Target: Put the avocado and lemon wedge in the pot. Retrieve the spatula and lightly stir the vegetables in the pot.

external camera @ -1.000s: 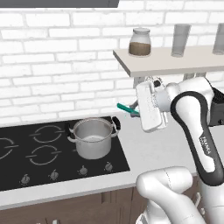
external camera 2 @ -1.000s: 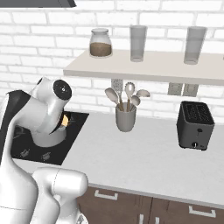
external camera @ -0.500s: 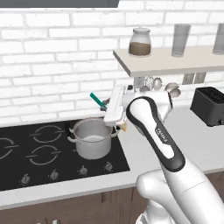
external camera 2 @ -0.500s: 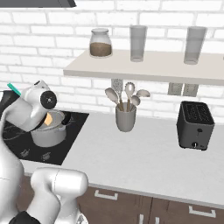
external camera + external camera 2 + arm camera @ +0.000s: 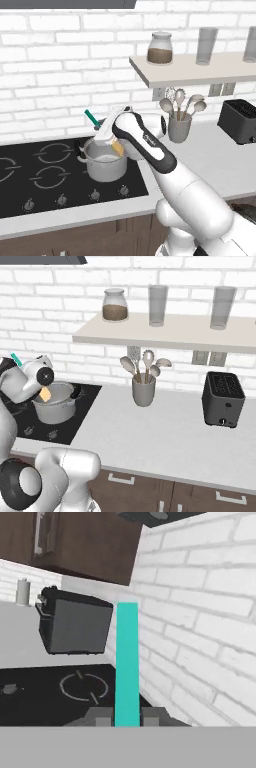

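A light grey counter [image 5: 165, 431] runs along a white brick wall [image 5: 55, 65], with a black cooktop [image 5: 45, 175] set into its left part and dark brown cabinet fronts [image 5: 165, 491] below. The steel pot [image 5: 105, 162] stands on the cooktop's right side, near the knobs along the front edge; in the right base view the pot [image 5: 54, 403] sits just left of the bare counter.

The end effector [image 5: 107, 134] hangs over the pot's rim, its fingers clamped together on the spatula [image 5: 91, 117]. The teal handle slants up and to the left toward the wall, while the yellow-orange head [image 5: 118, 148] points down at the pot's mouth; whether it touches anything inside cannot be told. In the hand view the teal handle [image 5: 127, 667] rises straight up from between the dark finger tips, with the cooktop and brick wall behind it.

Right of the cooktop stands a grey utensil cup [image 5: 143, 391] with pale spoons, and further right a black toaster [image 5: 223, 399] rests against the wall. A pale shelf [image 5: 165, 336] above carries a lidded jar [image 5: 114, 305] with brown contents and two tall glasses [image 5: 158, 305].
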